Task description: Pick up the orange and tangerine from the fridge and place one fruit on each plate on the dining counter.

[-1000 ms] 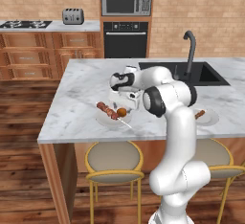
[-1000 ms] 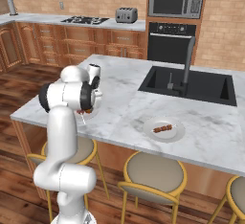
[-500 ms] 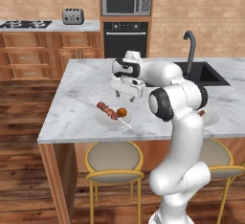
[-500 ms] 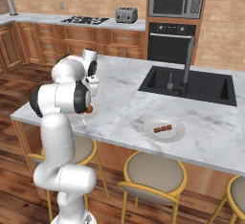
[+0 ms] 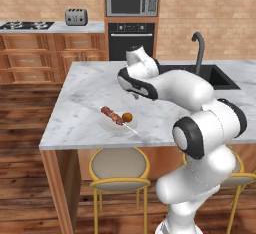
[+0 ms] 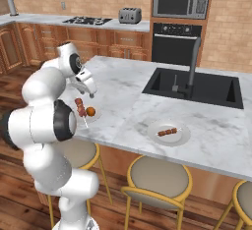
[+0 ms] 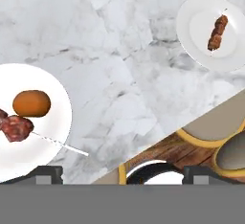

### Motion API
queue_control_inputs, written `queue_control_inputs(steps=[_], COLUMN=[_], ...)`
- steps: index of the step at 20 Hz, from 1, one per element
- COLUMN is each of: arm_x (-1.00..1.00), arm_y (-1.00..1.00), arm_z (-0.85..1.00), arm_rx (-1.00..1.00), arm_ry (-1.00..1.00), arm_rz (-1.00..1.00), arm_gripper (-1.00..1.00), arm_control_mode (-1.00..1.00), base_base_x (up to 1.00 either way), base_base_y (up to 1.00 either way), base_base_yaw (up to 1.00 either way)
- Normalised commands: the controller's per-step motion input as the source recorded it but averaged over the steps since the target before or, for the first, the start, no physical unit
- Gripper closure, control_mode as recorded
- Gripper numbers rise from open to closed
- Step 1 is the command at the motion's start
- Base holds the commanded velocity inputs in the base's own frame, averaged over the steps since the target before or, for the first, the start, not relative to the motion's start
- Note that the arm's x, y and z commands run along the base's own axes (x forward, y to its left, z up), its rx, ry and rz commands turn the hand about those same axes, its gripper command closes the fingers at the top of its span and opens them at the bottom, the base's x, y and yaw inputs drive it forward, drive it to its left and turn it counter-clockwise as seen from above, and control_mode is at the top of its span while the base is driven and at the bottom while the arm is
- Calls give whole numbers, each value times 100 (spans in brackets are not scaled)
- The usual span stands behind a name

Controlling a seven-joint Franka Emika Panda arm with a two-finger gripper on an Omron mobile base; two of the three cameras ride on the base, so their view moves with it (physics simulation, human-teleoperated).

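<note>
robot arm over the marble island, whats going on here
The robot arm's claw hangs open and empty above the dining counter, holding nothing. One plate already carries an orange fruit beside a meat skewer. The other plate has only a skewer, so one fruit is placed and the second is not yet on its plate.

Tan brick wall (image 5: 210,18) behind. Warm wood cabinets (image 5: 35,53) along the back, topped by a pale counter (image 6: 98,25) carrying a silver toaster (image 5: 76,16) and a gas hob (image 5: 25,25). Black built-in oven (image 5: 131,39) with a steel microwave (image 5: 132,0) above it. Dark wood plank floor (image 5: 25,128). Round stools (image 6: 160,180) with yellow metal frames and grey seats tucked near the front. Soft, even light throughout.
</note>
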Motion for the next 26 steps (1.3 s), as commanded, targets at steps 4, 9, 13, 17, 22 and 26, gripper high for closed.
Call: queue_control_inputs(steps=[4, 9, 13, 17, 22, 26], arm_x=[-100, -100, -100, -25, -47, -76], arm_y=[-38, -20, -26, -26, -1, 0], arm_z=[95, 100, 53, 0, 0, 24], arm_rx=[-24, -17, 5, 10, 0, 1], arm_ry=[-33, -29, -16, 4, -6, -9], arm_rz=[31, 36, 37, 16, 1, 0], arm_gripper=[-100, -100, -100, -100, -100, -100], arm_control_mode=[-100, -100, -100, -100, -100, -100], base_base_x=[0, 0, 0, 0, 0, 0], base_base_y=[0, 0, 0, 0, 0, 0], base_base_yaw=[0, 0, 0, 0, 0, 0])
